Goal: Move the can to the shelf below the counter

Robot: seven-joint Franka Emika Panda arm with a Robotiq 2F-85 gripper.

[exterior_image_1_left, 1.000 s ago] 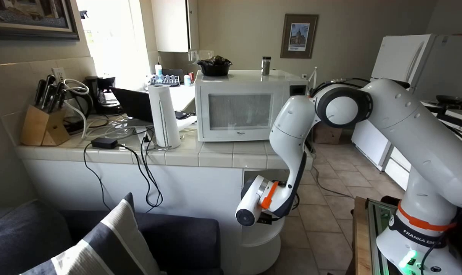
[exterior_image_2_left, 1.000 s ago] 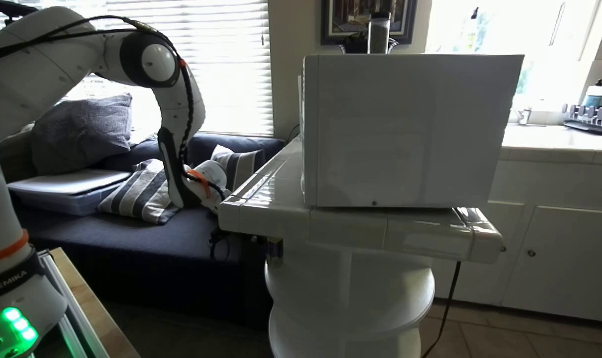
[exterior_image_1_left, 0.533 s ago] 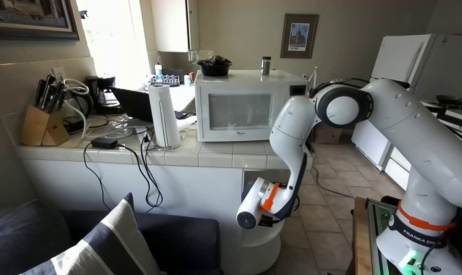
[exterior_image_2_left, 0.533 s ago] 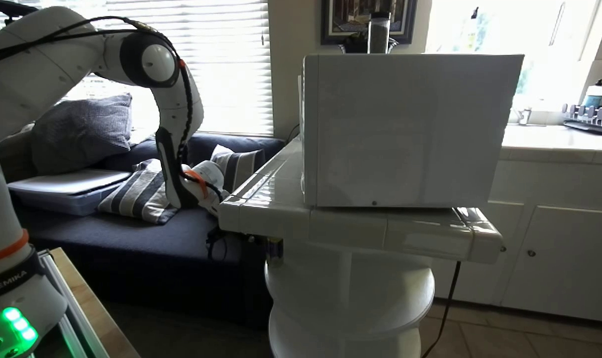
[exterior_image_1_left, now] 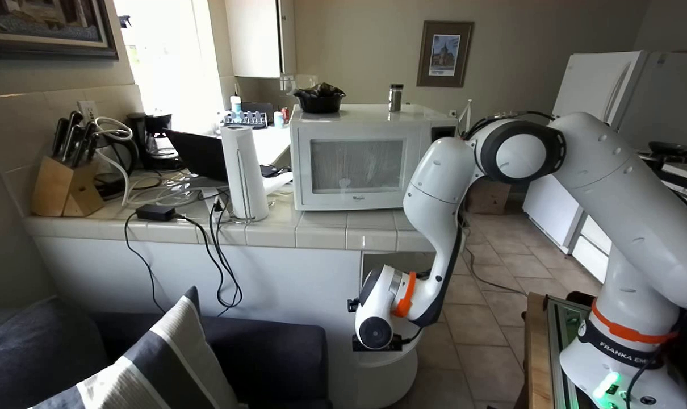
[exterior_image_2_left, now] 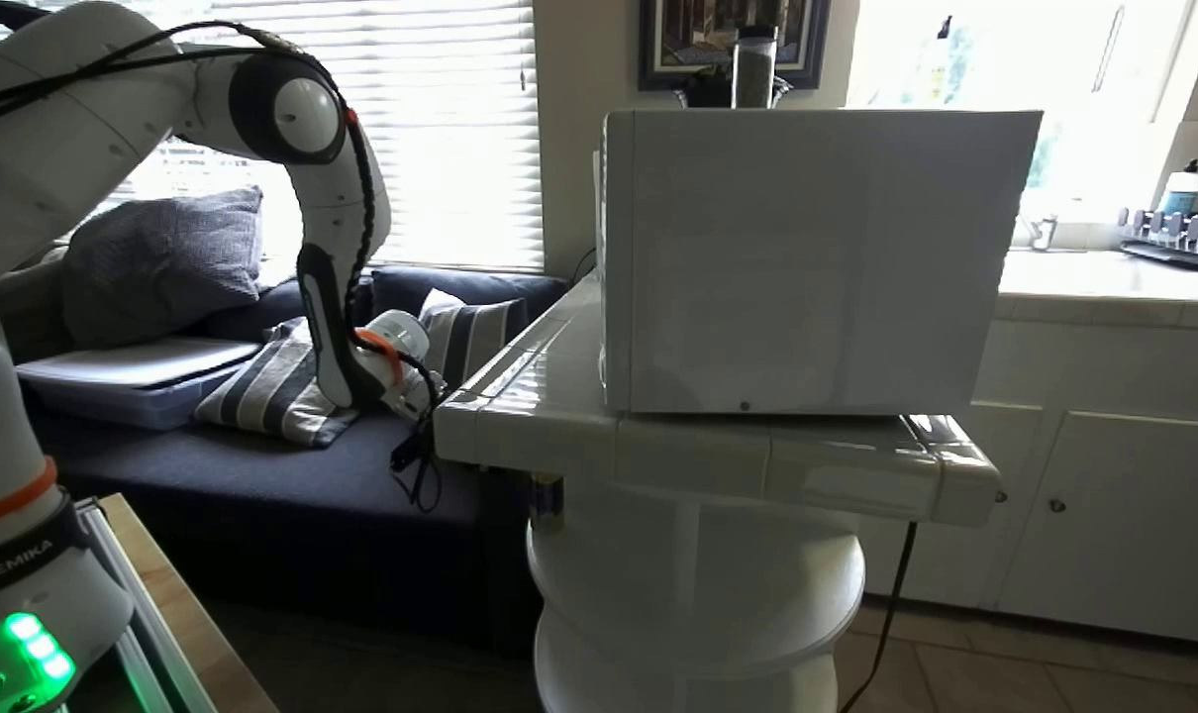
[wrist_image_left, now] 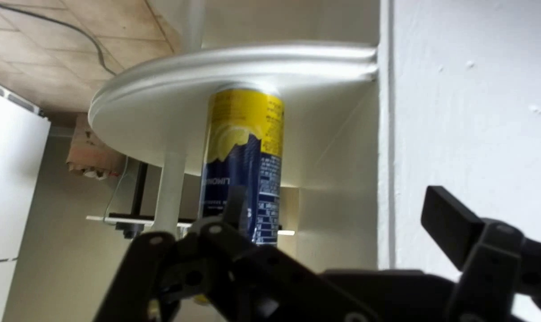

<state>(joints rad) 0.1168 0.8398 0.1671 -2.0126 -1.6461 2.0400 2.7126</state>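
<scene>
The can (wrist_image_left: 243,161), yellow and dark blue, stands upright on the white rounded shelf (wrist_image_left: 163,107) in the wrist view, which is upside down. In an exterior view the can (exterior_image_2_left: 548,498) is a small dark cylinder near the edge of the shelf (exterior_image_2_left: 698,574), under the counter (exterior_image_2_left: 520,431). The arm hides the can in the exterior view that shows the counter's front (exterior_image_1_left: 326,237). My gripper (wrist_image_left: 344,212) is open and empty. One finger overlaps the can in the wrist view; the other is before the white panel. In an exterior view the gripper is apart from the can.
The counter top overhangs the shelf. A microwave (exterior_image_1_left: 355,165), a paper-towel roll (exterior_image_1_left: 244,173) and hanging black cables (exterior_image_1_left: 221,272) are on the counter. A dark sofa (exterior_image_1_left: 264,352) stands in front. A lower rounded tier (exterior_image_2_left: 688,663) is below the shelf.
My gripper has moved away from the can and the shelf, to the left in an exterior view. The wrist has turned slightly. The can stays on the shelf.
</scene>
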